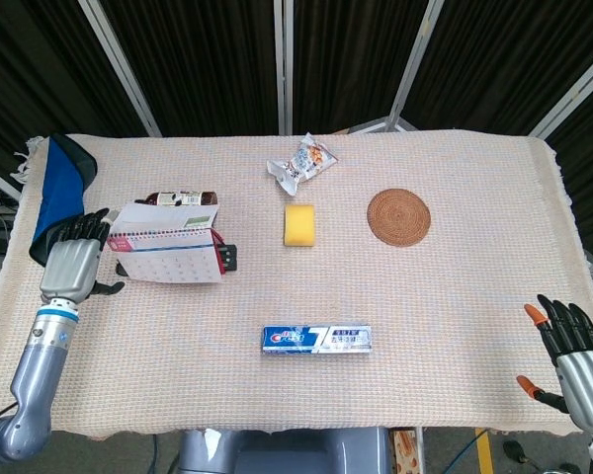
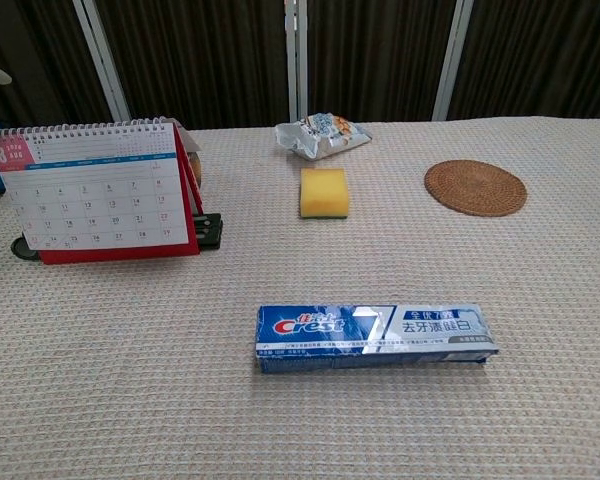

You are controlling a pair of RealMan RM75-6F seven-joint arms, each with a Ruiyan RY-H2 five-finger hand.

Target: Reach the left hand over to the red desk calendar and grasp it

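The left hand (image 1: 71,265) hovers with fingers spread and nothing in it, just left of the red desk calendar (image 1: 168,254), which stands upright on the cloth-covered table (image 1: 455,296) (a narrow gap shows between fingertips and the calendar's edge). Behind the hand a blue cloth (image 1: 61,194) lies at the table's left edge; a dark bottle (image 1: 178,198) lies just beyond the calendar. To the calendar's far side, bare cloth runs to the yellow sponge (image 1: 298,224) and toothpaste box (image 1: 316,339). The right hand (image 1: 576,355) hovers over the table's near right corner, fingers spread, empty. The chest view shows the calendar's date grid and red base but almost nothing of the left hand.
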